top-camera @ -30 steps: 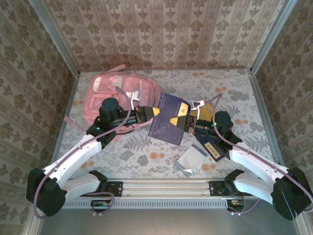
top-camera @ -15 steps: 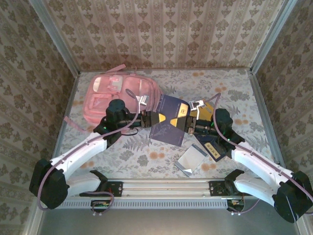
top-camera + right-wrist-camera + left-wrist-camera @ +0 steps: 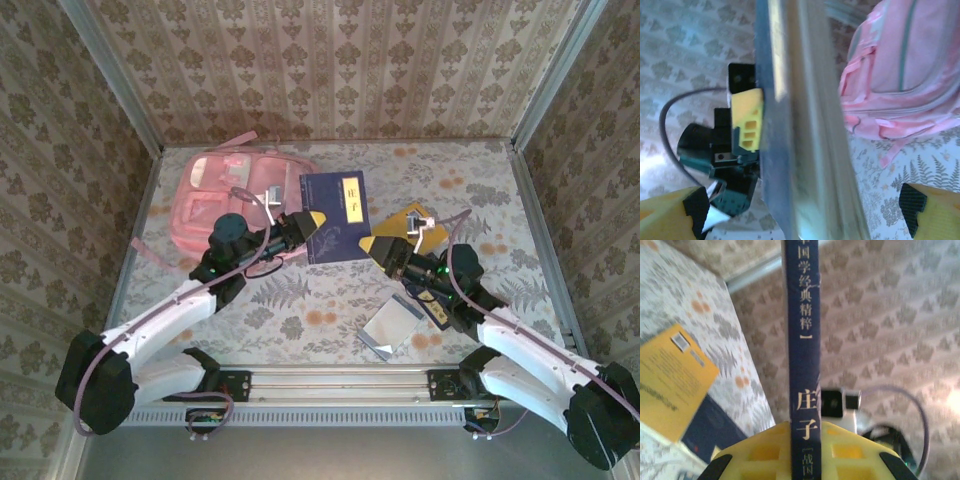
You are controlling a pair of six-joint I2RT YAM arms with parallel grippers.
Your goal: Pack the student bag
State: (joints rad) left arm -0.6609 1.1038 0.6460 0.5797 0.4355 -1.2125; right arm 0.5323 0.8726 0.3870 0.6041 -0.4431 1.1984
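Between fingers of left gripper: slim navy paperback book, clamped | right gripper: apart, just released it | soft pink fabric backpack just behind left; right regrips the book next.

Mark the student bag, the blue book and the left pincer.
student bag [image 3: 197, 212], top external view, pink front panel.
blue book [image 3: 331, 226], top external view, middle of the cover.
left pincer [image 3: 308, 225], top external view, midway between its yellow tips, at the book's edge.
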